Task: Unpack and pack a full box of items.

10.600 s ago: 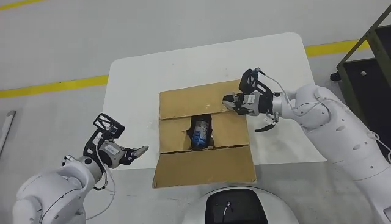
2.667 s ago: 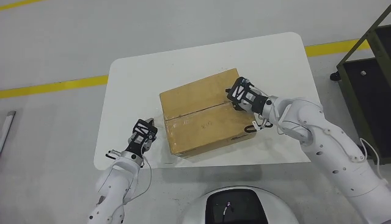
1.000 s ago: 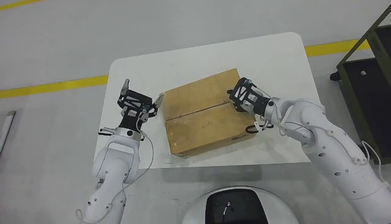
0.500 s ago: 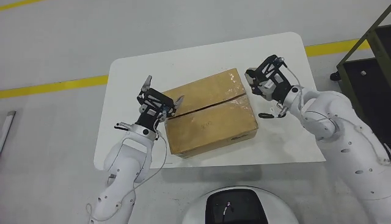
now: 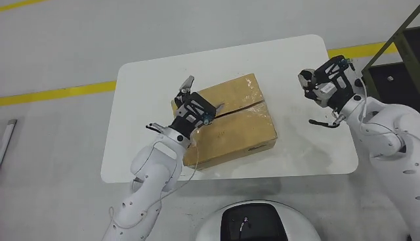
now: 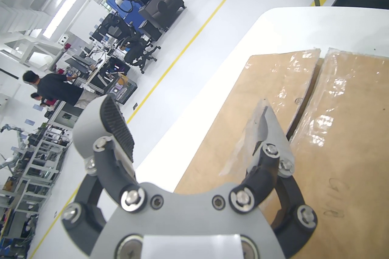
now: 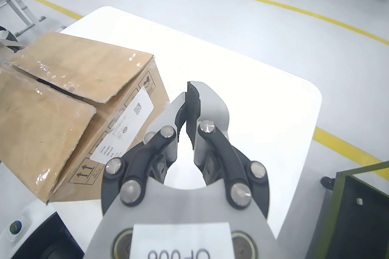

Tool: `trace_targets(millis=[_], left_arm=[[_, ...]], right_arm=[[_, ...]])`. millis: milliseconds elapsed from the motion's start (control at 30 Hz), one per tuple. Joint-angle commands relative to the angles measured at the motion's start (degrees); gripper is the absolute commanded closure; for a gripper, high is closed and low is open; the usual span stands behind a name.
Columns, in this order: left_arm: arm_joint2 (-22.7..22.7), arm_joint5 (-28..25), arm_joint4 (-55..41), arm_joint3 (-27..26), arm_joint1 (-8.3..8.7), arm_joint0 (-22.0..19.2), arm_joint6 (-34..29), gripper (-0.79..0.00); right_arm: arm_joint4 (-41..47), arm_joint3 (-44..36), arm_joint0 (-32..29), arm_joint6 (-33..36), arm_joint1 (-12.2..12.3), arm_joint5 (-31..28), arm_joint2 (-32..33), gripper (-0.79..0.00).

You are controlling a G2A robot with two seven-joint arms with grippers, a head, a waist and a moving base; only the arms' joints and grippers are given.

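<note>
A brown cardboard box (image 5: 233, 123) sits in the middle of the white table (image 5: 289, 60), its two top flaps folded down with a dark seam between them. My left gripper (image 5: 203, 94) hovers open at the box's left end; in the left wrist view (image 6: 188, 120) one finger (image 6: 267, 123) is over the top flap (image 6: 273, 84) and the other (image 6: 117, 123) is past the box's edge. My right gripper (image 5: 307, 87) is shut and holds nothing, off the box's right end above bare table. The right wrist view has it (image 7: 190, 99) beside the labelled box end (image 7: 121, 123).
A dark green rack (image 5: 394, 64) stands just beyond the table's right side. Bare table lies left of the box and to its right (image 7: 243, 90). Yellow floor lines (image 5: 59, 93) run behind the table.
The left gripper has swung from beside the table's left part up onto the box's left end. The right gripper has come off the box and pulled away to the right. The box turned slightly.
</note>
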Motion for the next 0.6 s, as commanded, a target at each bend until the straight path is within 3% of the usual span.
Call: trace_targets(millis=[0, 367, 433, 467, 533, 567], left_arm=[[1.64, 0.03, -0.13, 0.39, -0.4, -1.11, -0.17, -0.785], [8.85, 1.66, -0.4, 2.96, -2.94, -7.18, -1.6, -0.785], [9.45, 2.19, -0.78, 3.51, -3.35, -7.89, -2.09, -0.785], [9.59, 2.47, -0.9, 3.53, -3.52, -8.2, -2.37, -0.785], [9.45, 2.93, -1.33, 3.5, -3.77, -8.46, -3.31, -0.785], [9.05, 3.16, -1.72, 3.18, -3.85, -8.52, -3.79, -0.785]], right_arm=[[0.37, -0.25, -0.59, 0.04, 0.19, -0.42, 1.1, -0.009], [2.18, 0.14, -3.05, -0.27, 1.11, -1.65, 5.86, -0.077], [4.23, 0.31, -3.33, 0.12, 1.2, -1.76, 6.45, -0.172], [5.97, 0.45, -3.42, 0.79, 1.24, -2.08, 6.66, -0.256], [11.01, 0.99, -3.33, 2.49, 1.31, -3.02, 7.0, -0.785], [14.18, 1.46, -3.14, 3.75, 1.35, -3.66, 7.1, -0.785]])
